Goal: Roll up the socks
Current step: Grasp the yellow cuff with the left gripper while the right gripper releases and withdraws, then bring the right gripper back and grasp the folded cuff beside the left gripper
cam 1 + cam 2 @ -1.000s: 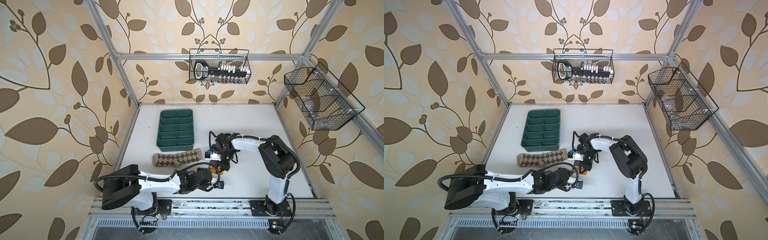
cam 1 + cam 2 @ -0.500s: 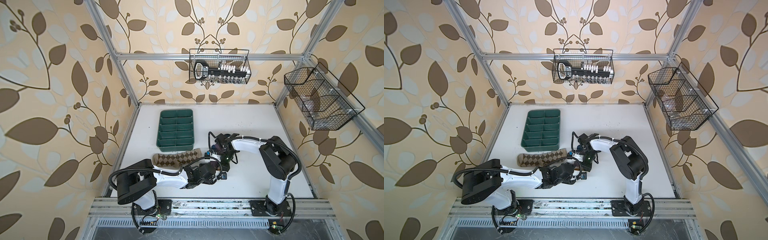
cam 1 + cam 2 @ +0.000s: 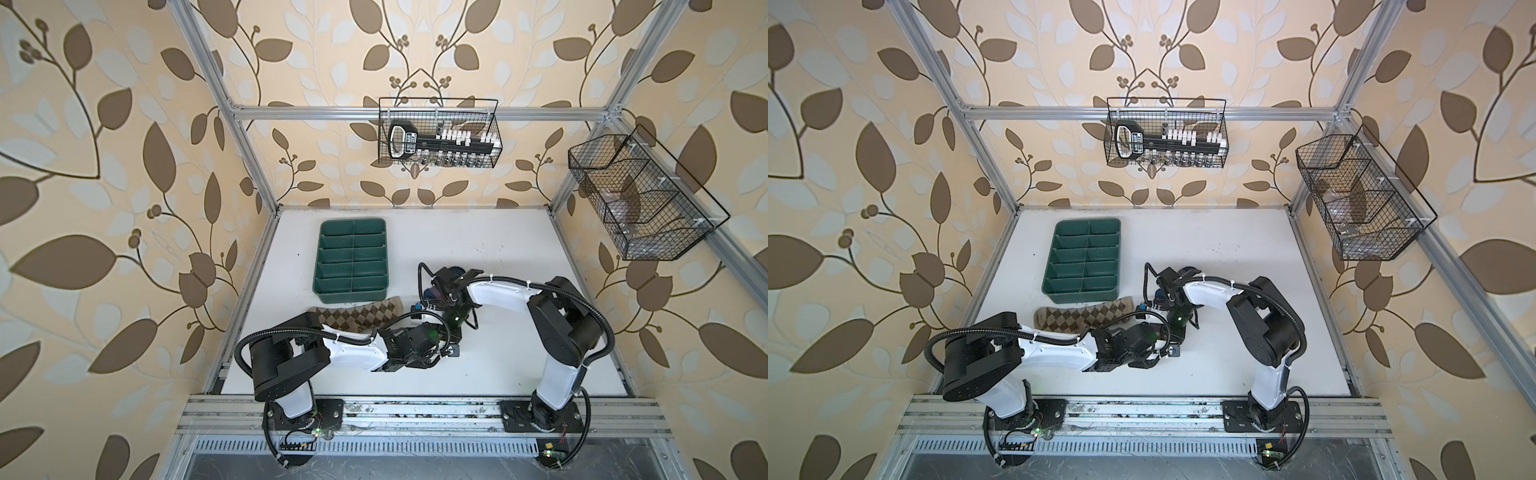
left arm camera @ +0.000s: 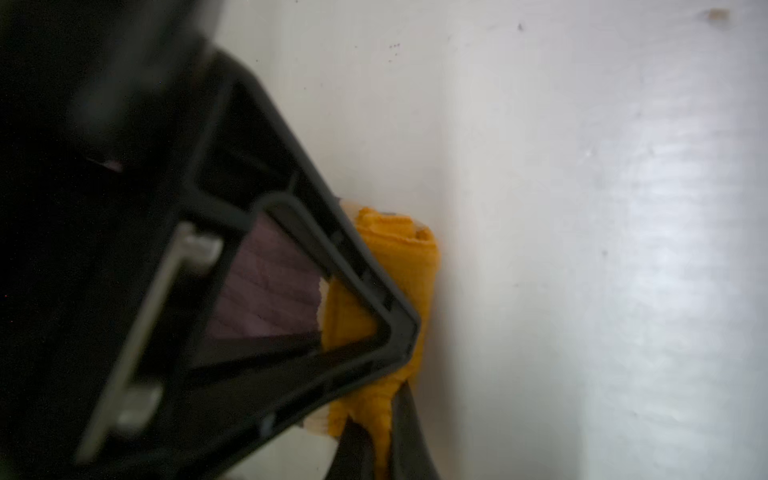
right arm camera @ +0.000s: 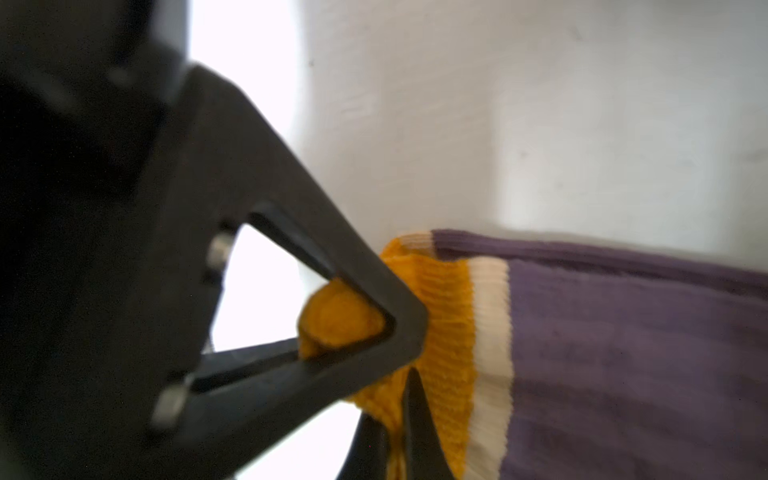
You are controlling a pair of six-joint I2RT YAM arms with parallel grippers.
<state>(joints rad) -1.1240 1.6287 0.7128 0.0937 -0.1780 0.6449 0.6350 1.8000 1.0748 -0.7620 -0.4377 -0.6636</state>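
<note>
Swung inward, left end effector (image 4: 395, 374) and right end effector (image 5: 405, 370) clamp purple sock (image 5: 623, 353), cuff frontward, toe rearward.

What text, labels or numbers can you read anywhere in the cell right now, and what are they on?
No text is legible.
On the black tool holder in the back wire basket: white label lettering, too small to read in both top views.
On the purple sock, the argyle sock and the green tray: no print shows.
</note>
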